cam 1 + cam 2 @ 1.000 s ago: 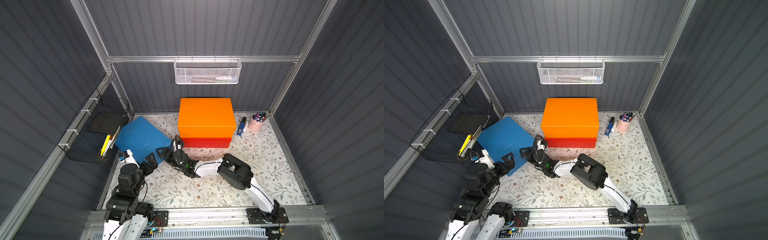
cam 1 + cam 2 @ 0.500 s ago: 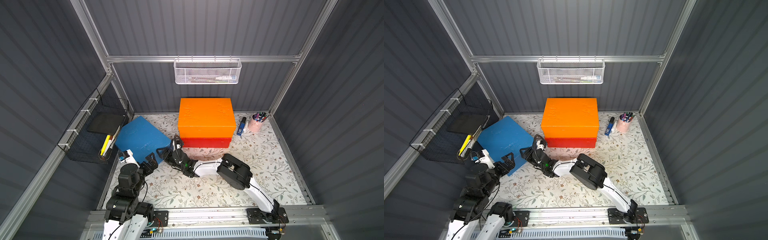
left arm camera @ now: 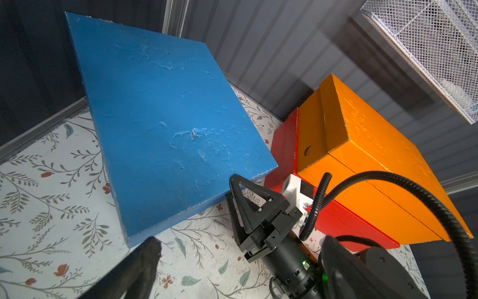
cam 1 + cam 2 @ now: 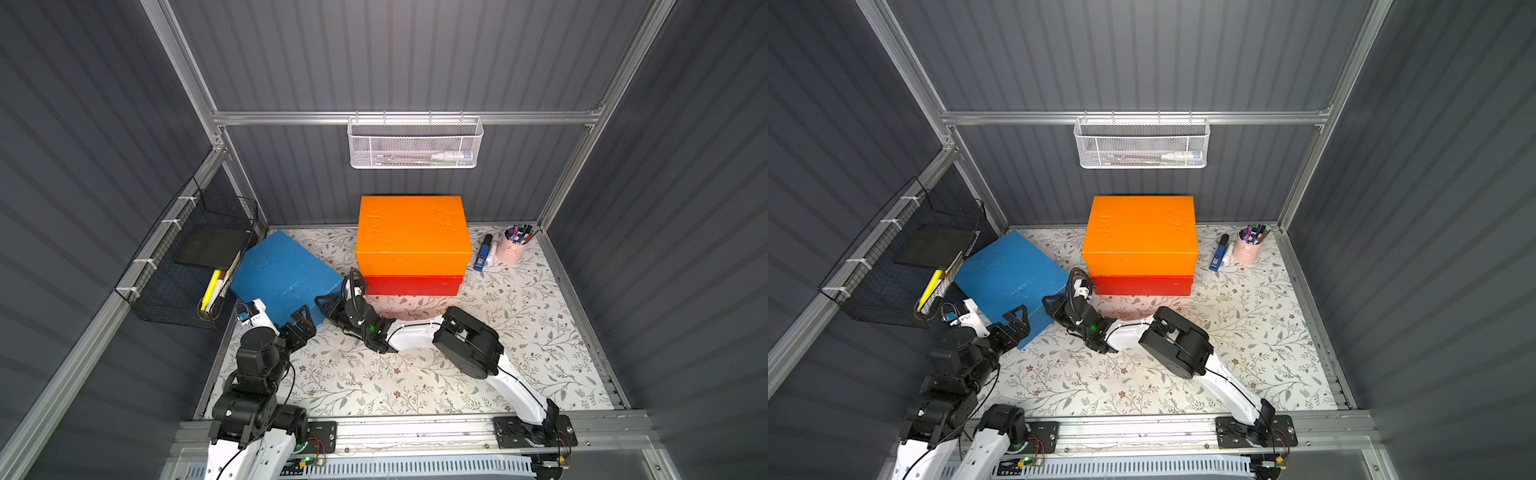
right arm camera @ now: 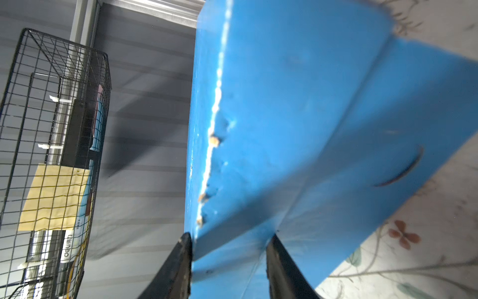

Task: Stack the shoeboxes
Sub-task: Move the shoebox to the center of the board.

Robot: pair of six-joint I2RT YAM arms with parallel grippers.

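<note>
At table's left edge, right gripper (image 5: 229,261) clamped on blue box (image 4: 282,274) corner — left gripper (image 4: 301,322) open and empty.

Both top views are sharp and evenly lit from above, with dim grey walls. The orange box (image 4: 412,232) glows saturated and casts a soft shadow on the table (image 4: 519,332) in front of it. In the right wrist view the blue box (image 5: 297,129) is smeared with blur. Straight lines bow near the frame edges.
</note>
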